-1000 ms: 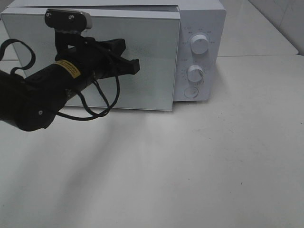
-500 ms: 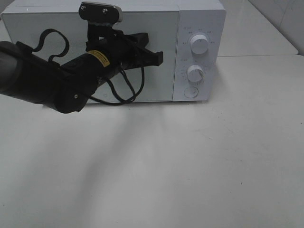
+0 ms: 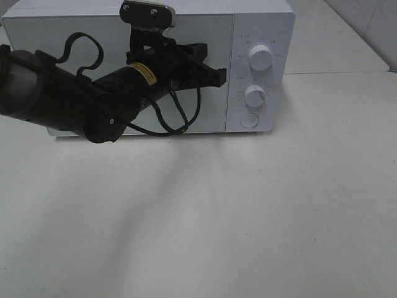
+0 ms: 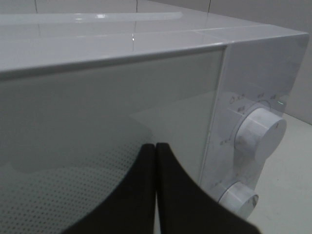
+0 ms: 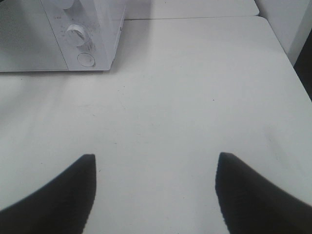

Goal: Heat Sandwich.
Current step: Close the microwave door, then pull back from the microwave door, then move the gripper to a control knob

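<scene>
Fingers [image 4: 139,195] of left gripper [image 3: 216,76] pressed together, upper centre, before the shut microwave door [image 3: 214,115]. The knobs [image 3: 261,58] lie just right, so the left arm is nearer. Right gripper [image 5: 155,195] gapes empty. Sandwich unseen, presumably inside.

Microwave [image 3: 263,22]: white casing, smooth and glossy, top reflective.
Door [image 4: 87,107]: tinted, glass-like pane, glossy, with fine dotted mesh behind.
Knobs [image 3: 261,57]: white plastic, smooth.
Tabletop [image 3: 248,217]: off-white, matt, faintly specked.
Left arm [image 3: 56,102]: black, matt, plastic-looking; yellow paper-like label [image 3: 144,72]; black rubbery cable [image 3: 164,133].
Jaws: black, matt, smooth.
</scene>
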Action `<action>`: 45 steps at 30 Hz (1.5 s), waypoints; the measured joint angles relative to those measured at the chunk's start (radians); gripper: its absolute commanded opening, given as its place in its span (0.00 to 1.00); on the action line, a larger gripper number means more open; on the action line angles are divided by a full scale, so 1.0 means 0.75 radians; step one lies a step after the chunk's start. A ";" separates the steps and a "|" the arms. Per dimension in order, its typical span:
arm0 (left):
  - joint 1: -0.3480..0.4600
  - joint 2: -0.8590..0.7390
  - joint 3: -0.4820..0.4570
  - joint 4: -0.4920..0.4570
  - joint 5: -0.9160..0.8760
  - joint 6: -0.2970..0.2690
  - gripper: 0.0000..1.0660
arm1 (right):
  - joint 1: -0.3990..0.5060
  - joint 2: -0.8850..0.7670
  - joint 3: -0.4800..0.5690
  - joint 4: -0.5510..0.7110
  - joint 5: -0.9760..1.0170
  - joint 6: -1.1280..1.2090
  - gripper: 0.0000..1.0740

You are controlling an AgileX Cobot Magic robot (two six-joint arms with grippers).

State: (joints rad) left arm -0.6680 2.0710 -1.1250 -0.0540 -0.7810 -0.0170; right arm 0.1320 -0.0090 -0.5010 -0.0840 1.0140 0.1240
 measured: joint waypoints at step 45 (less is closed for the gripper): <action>0.277 -0.729 0.156 -0.059 2.104 -0.048 0.91 | 0.000 0.000 0.000 0.000 0.000 0.000 0.62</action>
State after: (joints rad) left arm -0.4600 1.5240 -1.0080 -0.0980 0.7970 -0.0530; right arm 0.1320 -0.0090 -0.5010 -0.0840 1.0140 0.1240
